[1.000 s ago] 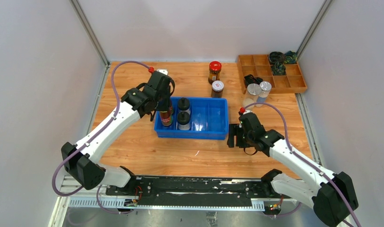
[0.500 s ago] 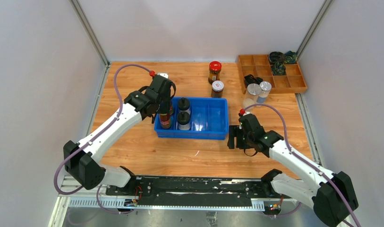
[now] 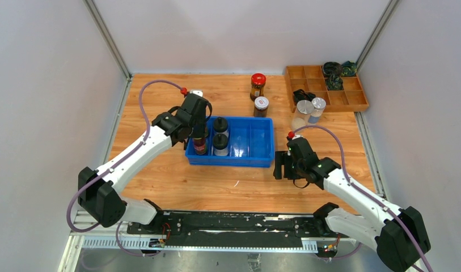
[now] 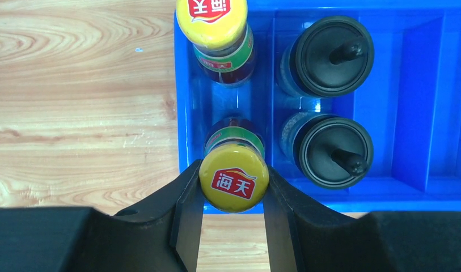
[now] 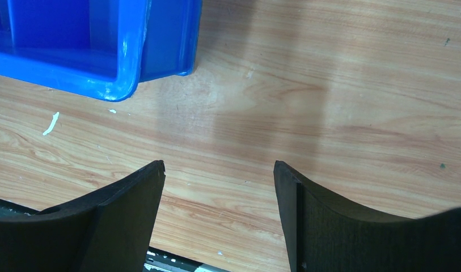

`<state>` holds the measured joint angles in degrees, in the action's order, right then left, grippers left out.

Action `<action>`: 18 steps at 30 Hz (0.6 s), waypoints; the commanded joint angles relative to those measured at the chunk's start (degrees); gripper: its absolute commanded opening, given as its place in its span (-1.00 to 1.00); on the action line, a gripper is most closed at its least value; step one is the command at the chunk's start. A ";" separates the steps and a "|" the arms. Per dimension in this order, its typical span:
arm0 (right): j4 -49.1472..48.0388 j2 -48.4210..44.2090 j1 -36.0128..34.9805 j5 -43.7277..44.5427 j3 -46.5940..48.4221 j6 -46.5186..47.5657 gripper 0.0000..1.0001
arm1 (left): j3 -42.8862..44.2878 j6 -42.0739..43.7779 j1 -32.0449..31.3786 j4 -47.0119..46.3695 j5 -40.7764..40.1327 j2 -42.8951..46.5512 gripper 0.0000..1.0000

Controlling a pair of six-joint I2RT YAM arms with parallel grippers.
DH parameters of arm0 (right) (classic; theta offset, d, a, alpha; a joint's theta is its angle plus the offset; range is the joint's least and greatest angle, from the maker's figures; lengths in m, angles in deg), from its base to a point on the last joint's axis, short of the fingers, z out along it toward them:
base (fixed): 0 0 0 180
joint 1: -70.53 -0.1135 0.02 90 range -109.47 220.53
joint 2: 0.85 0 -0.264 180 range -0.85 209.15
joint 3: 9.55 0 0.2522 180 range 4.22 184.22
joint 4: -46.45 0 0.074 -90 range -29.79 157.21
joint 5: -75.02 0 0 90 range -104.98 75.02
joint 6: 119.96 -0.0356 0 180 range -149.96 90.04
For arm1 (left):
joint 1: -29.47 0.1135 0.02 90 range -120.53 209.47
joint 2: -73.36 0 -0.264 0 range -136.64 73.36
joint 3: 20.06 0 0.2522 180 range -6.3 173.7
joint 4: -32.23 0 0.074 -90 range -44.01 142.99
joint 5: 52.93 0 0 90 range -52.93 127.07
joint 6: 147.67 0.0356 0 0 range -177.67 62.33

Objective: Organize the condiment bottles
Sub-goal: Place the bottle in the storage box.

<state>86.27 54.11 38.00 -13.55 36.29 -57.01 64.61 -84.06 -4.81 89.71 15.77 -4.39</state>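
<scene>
One camera sits high above the near edge and looks down on the whole brown wooden desk (image 3: 228, 93). The left wrist camera looks straight down, very close, past the left hand (image 4: 232, 187) into the blue plastic bin (image 4: 421, 113). The right wrist camera looks down past the right hand (image 5: 219, 170) at desk beside that bin's corner, so all three views share the bin.

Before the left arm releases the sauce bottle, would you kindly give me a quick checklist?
1. Left fingers clamped on the sauce bottle at its yellow cap: ok.
2. Bottle inside the blue bin, leftmost compartment: ok.
3. Bottle base resting on the bin floor: cannot tell.
4. Gap to the nearest black-lidded shaker: ok.
5. Right fingers open, empty, beside the bin: ok.
6. All jars binned: not ok; the red-lidded jar and others stand outside.
</scene>
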 commanded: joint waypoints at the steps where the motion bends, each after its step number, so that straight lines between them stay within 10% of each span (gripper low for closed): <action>1: 0.26 -0.46 -0.56 -0.54 -0.94 -0.46 0.52 | -1.06 -0.42 -0.38 -6.47 -2.34 2.11 -0.46; 18: 0.31 -0.83 -0.55 -0.39 -1.49 -0.64 0.52 | -3.87 -0.50 -0.37 -8.96 -2.33 1.73 -0.47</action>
<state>86.25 54.05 38.00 -13.57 35.64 -57.03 60.96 -84.08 -4.81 84.66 15.58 -4.37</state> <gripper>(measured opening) 0.761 0.434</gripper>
